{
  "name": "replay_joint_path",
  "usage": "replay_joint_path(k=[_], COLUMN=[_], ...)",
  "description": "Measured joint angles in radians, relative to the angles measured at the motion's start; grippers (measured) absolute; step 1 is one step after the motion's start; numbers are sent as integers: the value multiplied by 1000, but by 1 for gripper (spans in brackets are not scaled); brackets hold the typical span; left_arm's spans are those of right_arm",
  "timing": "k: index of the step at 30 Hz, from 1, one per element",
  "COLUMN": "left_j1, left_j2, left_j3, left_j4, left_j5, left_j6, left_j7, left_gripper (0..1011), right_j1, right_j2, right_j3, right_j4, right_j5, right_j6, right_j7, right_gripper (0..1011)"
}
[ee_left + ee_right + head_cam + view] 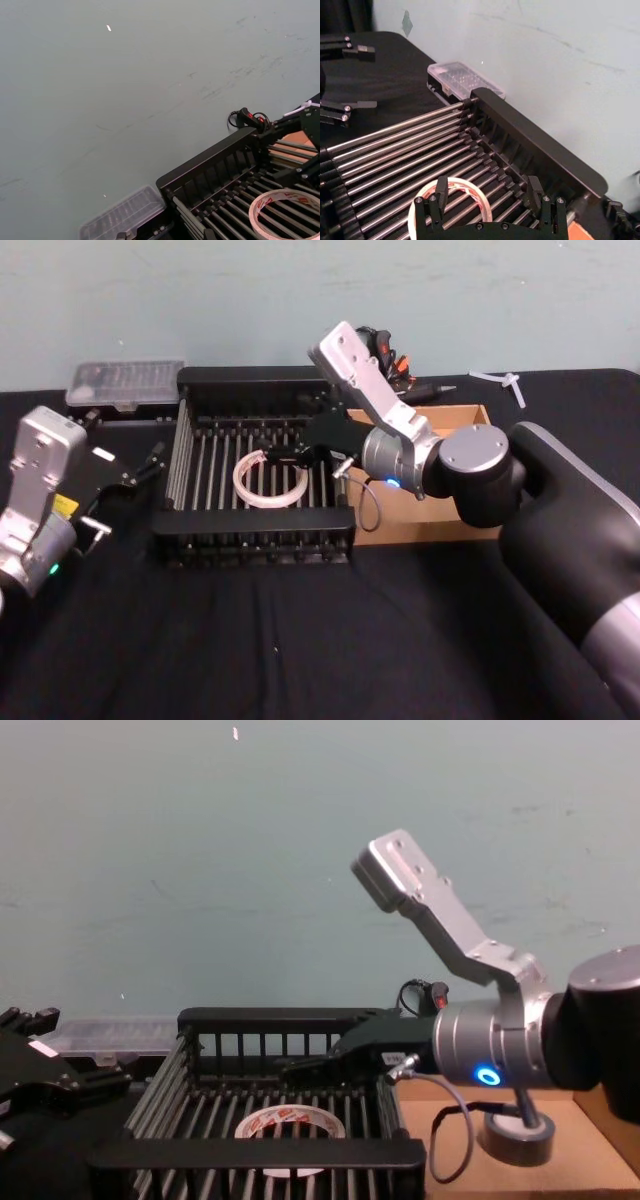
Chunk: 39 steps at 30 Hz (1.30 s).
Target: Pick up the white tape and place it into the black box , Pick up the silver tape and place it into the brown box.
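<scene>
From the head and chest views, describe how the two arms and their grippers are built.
The right arm has dark grey rounded links, a silver wrist bracket, a glowing blue ring and a looping grey cable. The right gripper is black, with thin fingers. The left arm is silver with a yellow label and green light; the left gripper is black too.

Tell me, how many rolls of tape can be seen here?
2. The white tape lies flat on the black box floor, below the open right pincer. The silver tape lies flat in the brown box.
</scene>
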Motion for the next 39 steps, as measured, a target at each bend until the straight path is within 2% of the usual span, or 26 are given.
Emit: replay_joint_path(k=[6, 9, 11, 18, 22, 26, 35, 39], left_j1=[0, 0, 0, 0, 0, 0, 0, 0], left_j2=[0, 0, 0, 0, 0, 0, 0, 0], left_j3=[0, 0, 0, 0, 0, 0, 0, 0], left_j4=[0, 0, 0, 0, 0, 0, 0, 0], left_j5=[0, 0, 0, 0, 0, 0, 0, 0], left_j6=[0, 0, 0, 0, 0, 0, 0, 0], left_j7=[0, 0, 0, 0, 0, 0, 0, 0], left_gripper=[1001, 1001, 1001, 1001, 1001, 1001, 1001, 1001], right_j1=[-32, -59, -91, -165, -236, -297, -430, -473], right_j2=[20, 38, 60, 106, 139, 162, 206, 215], right_j3=[17, 32, 53, 106, 157, 195, 265, 280], right_j4=[-67, -121, -185, -308, -402, -470, -578, -597], right_j5=[5, 7, 7, 6, 0, -14, -54, -77], right_j6=[10, 18, 28, 48, 59, 61, 59, 53], right_j7=[-13, -30, -54, -109, -159, -197, -260, -281], right_gripper=[1002, 1002, 1002, 1002, 1002, 1002, 1002, 1002])
